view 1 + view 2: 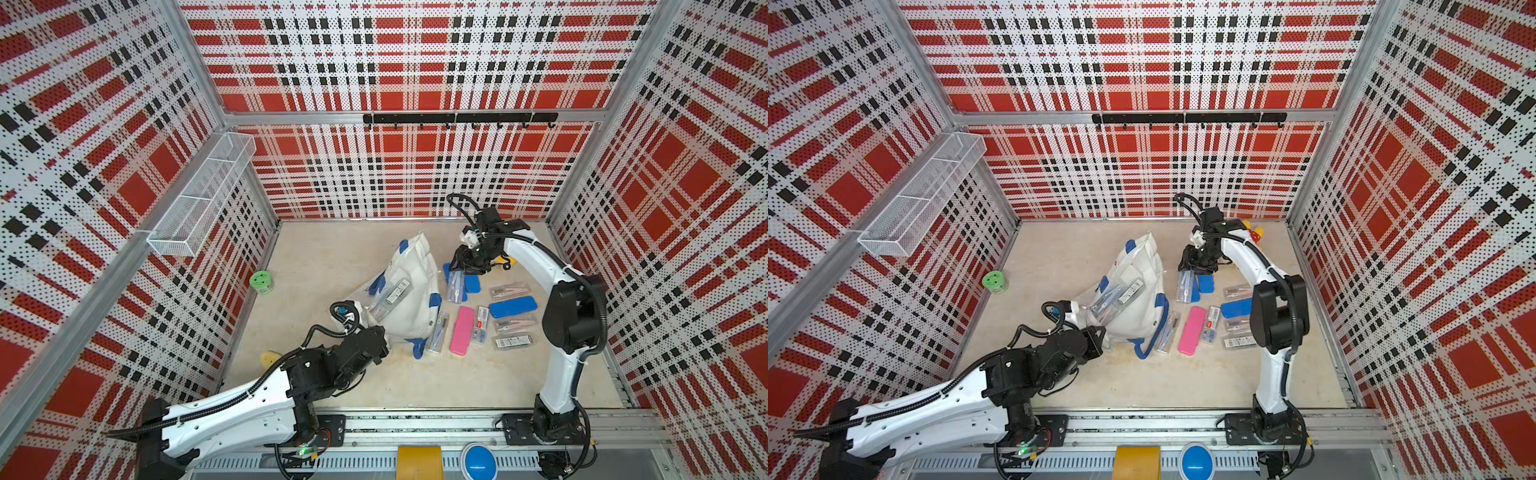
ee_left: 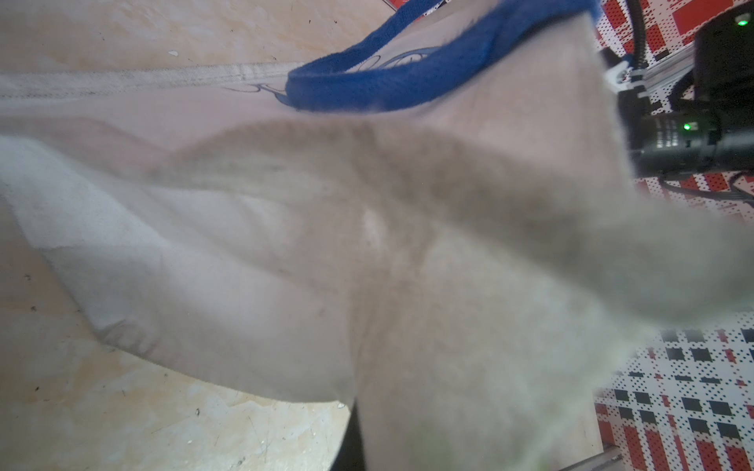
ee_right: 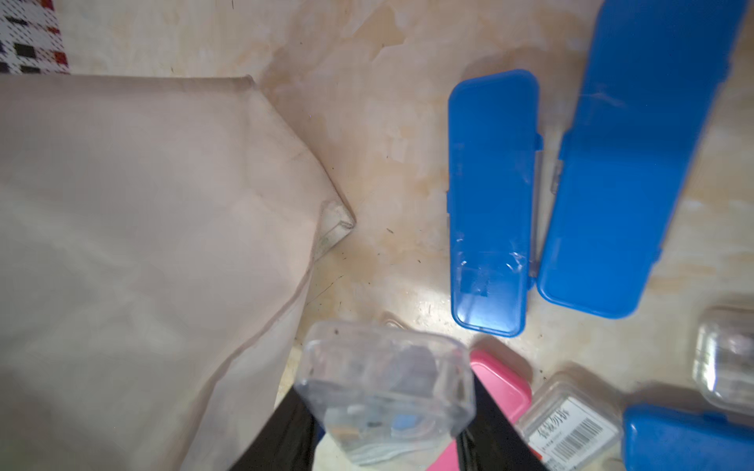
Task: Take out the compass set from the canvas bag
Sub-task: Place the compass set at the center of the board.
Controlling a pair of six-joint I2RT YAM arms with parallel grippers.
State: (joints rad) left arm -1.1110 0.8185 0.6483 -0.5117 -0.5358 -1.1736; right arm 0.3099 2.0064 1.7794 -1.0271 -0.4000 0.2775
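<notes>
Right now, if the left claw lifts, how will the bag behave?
Likely floppy: the bag lies crumpled in folds, cloth draping the left claw. The clear case at its mouth may slide out when it tilts.

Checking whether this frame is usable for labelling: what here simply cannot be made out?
- Left fingers: tips buried in canvas bag cloth in both top views; the left wrist view shows only blurred cloth.
- Bag's inside: hidden by its own folds in both top views.
- Clear case in the right fingers: contents blurred in the right wrist view, too small in both top views.
</notes>
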